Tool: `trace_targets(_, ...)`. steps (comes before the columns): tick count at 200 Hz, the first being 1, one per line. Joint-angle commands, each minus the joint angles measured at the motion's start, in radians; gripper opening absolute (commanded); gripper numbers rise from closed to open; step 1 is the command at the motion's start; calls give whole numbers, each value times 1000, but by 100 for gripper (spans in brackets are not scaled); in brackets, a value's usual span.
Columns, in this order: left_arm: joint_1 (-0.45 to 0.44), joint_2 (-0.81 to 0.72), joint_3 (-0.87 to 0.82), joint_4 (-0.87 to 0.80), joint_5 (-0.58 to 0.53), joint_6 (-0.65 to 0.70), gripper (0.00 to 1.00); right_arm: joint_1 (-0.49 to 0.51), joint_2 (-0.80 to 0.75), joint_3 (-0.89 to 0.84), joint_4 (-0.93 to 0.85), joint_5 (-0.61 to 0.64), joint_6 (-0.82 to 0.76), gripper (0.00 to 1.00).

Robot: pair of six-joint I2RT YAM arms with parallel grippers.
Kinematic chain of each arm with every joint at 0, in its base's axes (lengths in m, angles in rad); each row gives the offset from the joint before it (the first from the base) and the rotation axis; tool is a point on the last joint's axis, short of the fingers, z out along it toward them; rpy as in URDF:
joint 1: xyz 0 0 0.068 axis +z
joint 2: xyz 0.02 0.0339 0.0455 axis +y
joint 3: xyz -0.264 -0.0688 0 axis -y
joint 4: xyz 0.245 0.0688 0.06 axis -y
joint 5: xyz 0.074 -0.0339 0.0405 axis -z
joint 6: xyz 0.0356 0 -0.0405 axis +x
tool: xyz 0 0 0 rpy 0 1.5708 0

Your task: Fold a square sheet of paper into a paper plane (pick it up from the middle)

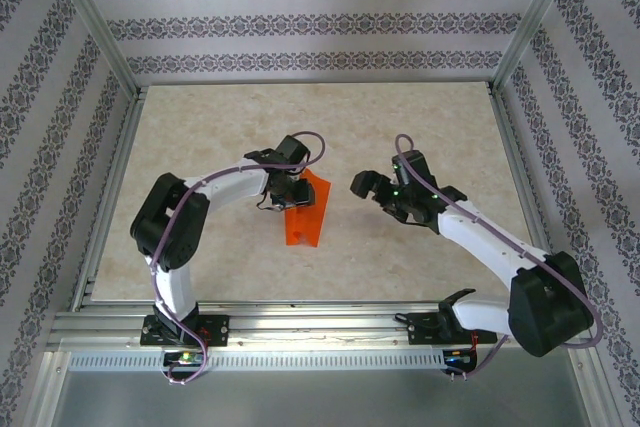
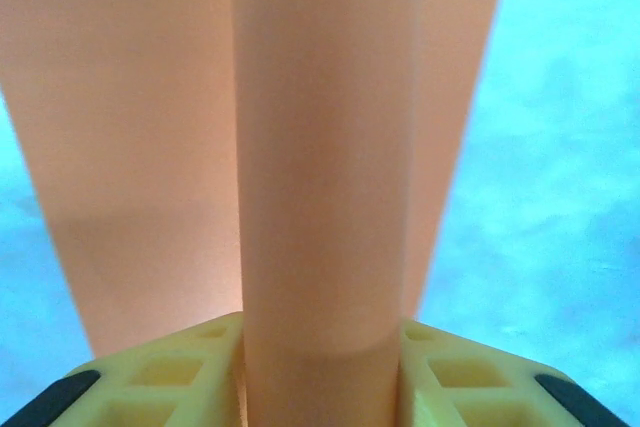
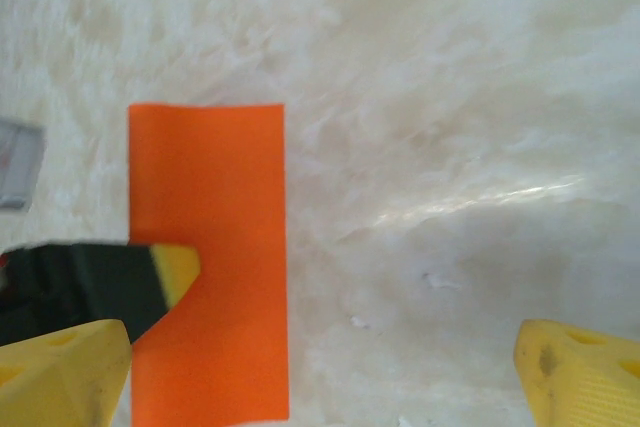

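Note:
The square sheet of paper (image 1: 305, 215) is bright orange and lies in the middle of the table, bent up along its middle. My left gripper (image 1: 290, 192) comes down on it from above. In the left wrist view the paper (image 2: 320, 147) bulges into a raised ridge that fills the gap between the two yellow fingers (image 2: 180, 372), with the left gripper (image 2: 322, 377) still part open around it. My right gripper (image 1: 372, 187) hovers open to the right of the sheet. In the right wrist view the paper (image 3: 220, 187) sits at the left, with the right gripper (image 3: 320, 367) over bare table.
The table (image 1: 200, 147) is pale marble-patterned, framed by aluminium rails and patterned walls. A yellow and black fingertip of the left arm (image 3: 175, 272) rests on the paper in the right wrist view. Both arm bases stand at the near edge.

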Motion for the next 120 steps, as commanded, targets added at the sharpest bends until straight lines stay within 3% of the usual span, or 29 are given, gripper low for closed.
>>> trace_targets(1, -11, -55, -32, 183, 146, -106, 38, -43, -29, -39, -7, 32, 47, 98)
trace_targets(34, -13, -76, -146, 540, 320, -310, 39, -75, -85, -87, 48, 21, 40, 98)
trace_targets(60, -14, -53, -240, 826, 367, -459, 40, -105, -114, -136, 171, -115, 17, 98)
trace_targets(93, -20, 15, -290, 935, 379, -515, 40, -111, -87, -178, 342, -279, 38, 98)
trace_targets(120, -23, 33, -303, 857, 358, -472, 40, -97, -34, -169, 388, -348, 34, 98)
